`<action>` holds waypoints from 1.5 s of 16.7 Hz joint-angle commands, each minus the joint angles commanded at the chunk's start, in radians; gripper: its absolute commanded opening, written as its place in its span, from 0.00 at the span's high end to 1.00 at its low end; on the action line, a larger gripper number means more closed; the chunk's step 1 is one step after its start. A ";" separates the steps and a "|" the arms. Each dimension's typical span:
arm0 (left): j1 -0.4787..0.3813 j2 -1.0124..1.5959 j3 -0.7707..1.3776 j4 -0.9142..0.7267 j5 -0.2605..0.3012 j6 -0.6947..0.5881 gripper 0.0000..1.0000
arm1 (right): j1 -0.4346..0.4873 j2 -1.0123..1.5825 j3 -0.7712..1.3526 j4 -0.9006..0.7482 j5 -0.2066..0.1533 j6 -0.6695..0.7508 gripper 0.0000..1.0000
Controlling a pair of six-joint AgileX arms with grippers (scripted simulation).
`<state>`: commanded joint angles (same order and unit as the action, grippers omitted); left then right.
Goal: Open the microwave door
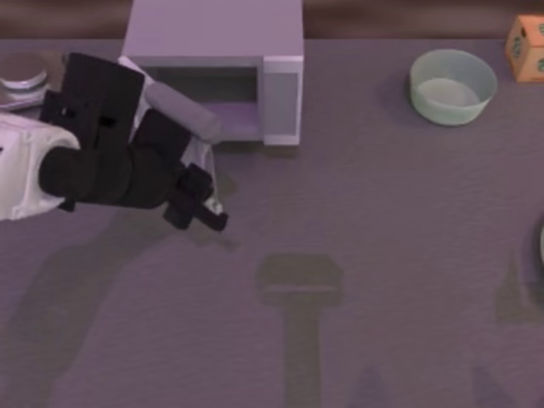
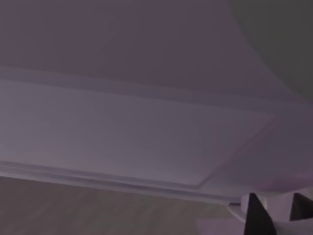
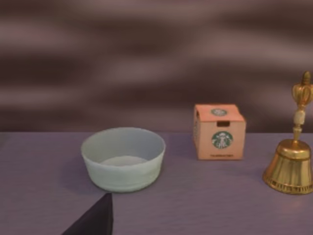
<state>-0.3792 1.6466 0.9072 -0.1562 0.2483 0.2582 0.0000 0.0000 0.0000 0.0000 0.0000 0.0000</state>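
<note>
Nearest the front edge the surface (image 1: pixel 382 280) is bare apart from shadows. Further in, toward the left edge, the left gripper (image 1: pixel 202 206) sits at the free edge of the door (image 1: pixel 183 110), which stands swung out from the oven front, hinged at the oven's left side; the cavity shows behind it. Whether the fingers are closed on the door edge or merely beside it cannot be told from above, and the left wrist view shows only a broad pale panel with dark fingertips (image 2: pixel 254 215) low in frame. The microwave (image 1: pixel 217 34) stands at the far edge, left of centre, control panel (image 1: pixel 283 102) on its right. Judgement: the door is a stiff, light panel on a hinge, smooth and likely slippery on the face; it will move only along an arc, so hold is best taken at the free edge, farthest from the hinge, following the swing rather than pulling straight. The oven body could slide if dragged. A bowl (image 1: pixel 452 85) and a box (image 1: pixel 525 47) occupy the far right corner. The right arm is parked off the right edge; its gripper state cannot be told.
</note>
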 joint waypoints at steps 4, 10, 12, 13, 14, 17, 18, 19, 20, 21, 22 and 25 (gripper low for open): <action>0.000 0.000 0.000 0.000 0.000 0.000 1.00 | 0.000 0.000 0.000 0.000 0.000 0.000 0.00; 0.000 0.000 0.000 0.000 0.000 0.000 1.00 | 0.000 0.000 0.000 0.000 0.000 0.000 0.00; 0.000 0.000 0.000 0.000 0.000 0.000 1.00 | 0.000 0.000 0.000 0.000 0.000 0.000 0.00; 0.000 0.000 0.000 0.000 0.000 0.000 1.00 | 0.000 0.000 0.000 0.000 0.000 0.000 0.00; 0.000 0.000 0.000 0.000 0.000 0.000 1.00 | 0.000 0.000 0.000 0.000 0.000 0.000 0.00; 0.000 0.000 0.000 0.000 0.000 0.000 1.00 | 0.000 0.000 0.000 0.000 0.000 0.000 0.00; 0.000 0.000 0.000 0.000 0.000 0.000 1.00 | 0.000 0.000 0.000 0.000 0.000 0.000 0.00; 0.000 0.000 0.000 0.000 0.000 0.000 1.00 | 0.000 0.000 0.000 0.000 0.000 0.000 0.00; 0.000 0.000 0.000 0.000 0.000 0.000 1.00 | 0.000 0.000 0.000 0.000 0.000 0.000 0.00; 0.000 0.000 0.000 0.000 0.000 0.000 1.00 | 0.000 0.000 0.000 0.000 0.000 0.000 0.00; 0.000 0.000 0.000 0.000 0.000 0.000 1.00 | 0.000 0.000 0.000 0.000 0.000 0.000 0.00; 0.001 0.002 -0.004 -0.009 0.016 0.010 1.00 | 0.000 0.000 0.000 0.000 0.000 0.000 0.00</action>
<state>-0.3782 1.6487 0.9029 -0.1655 0.2647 0.2686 0.0000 0.0000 0.0000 0.0000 0.0000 0.0000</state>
